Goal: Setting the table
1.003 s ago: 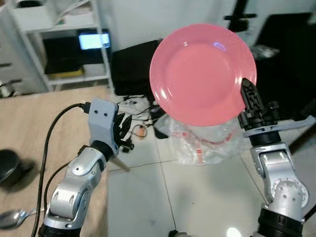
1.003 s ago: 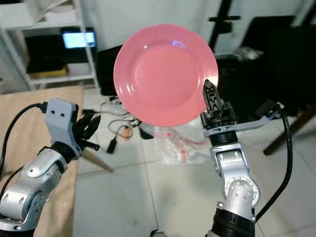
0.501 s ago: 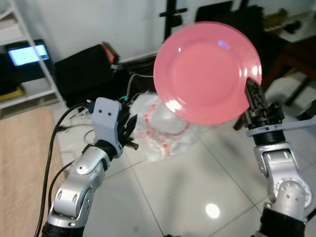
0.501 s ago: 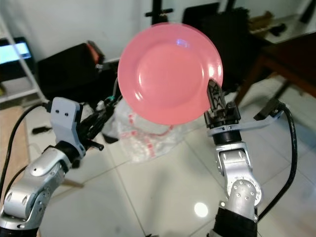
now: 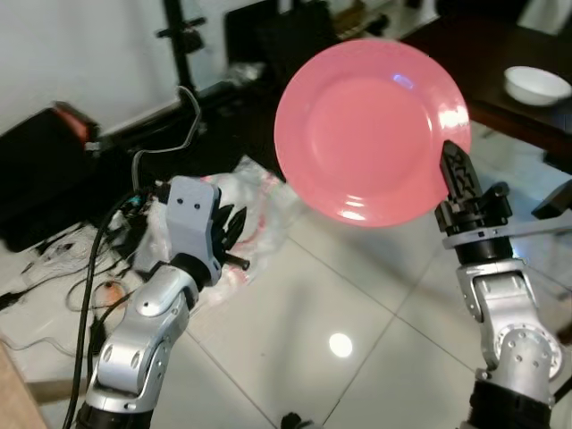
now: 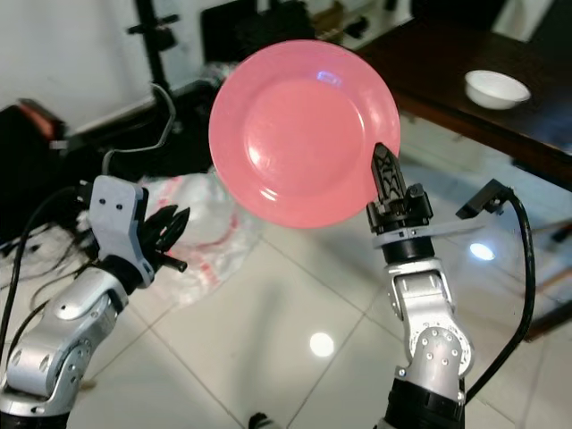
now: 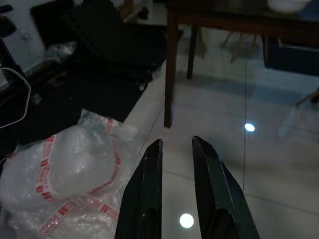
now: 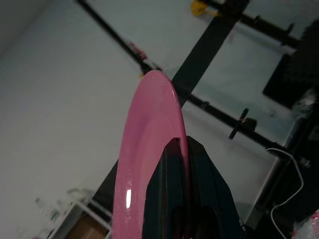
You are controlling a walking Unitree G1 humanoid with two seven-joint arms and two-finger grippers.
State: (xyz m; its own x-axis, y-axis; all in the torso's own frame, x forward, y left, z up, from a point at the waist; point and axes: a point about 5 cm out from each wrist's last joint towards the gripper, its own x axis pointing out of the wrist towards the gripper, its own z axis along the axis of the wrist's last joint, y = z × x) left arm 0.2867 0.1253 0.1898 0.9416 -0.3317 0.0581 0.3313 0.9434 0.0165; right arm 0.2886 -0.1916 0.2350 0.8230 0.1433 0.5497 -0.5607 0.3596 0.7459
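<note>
One pink plate (image 5: 371, 130) is up in the air on the right of the scene, its face turned toward the camera and tilted, held by its lower right rim. The right gripper (image 5: 453, 170) points upward there with its two black fingers clamped together on that rim — the right wrist view shows the plate edge-on, pinched between the finger tips. The silver right arm rises from the near right corner.

The left gripper (image 7: 175, 149) is raised at the left and holds nothing; its fingers (image 7: 148, 174) stand a little apart, with bare floor showing through the narrow gap. Beyond it on the white tiled floor (image 5: 295, 304) lies a clear plastic bag (image 7: 75, 169) printed with red bands, and black cables (image 5: 98, 268) trail across the tiles to its left. A black stand (image 5: 179, 45) and dark bags sit against the far wall.

At the far right stands a dark wooden table (image 6: 465, 103) — a small white bowl (image 6: 497, 88) rests on its top, well apart from the plate.
</note>
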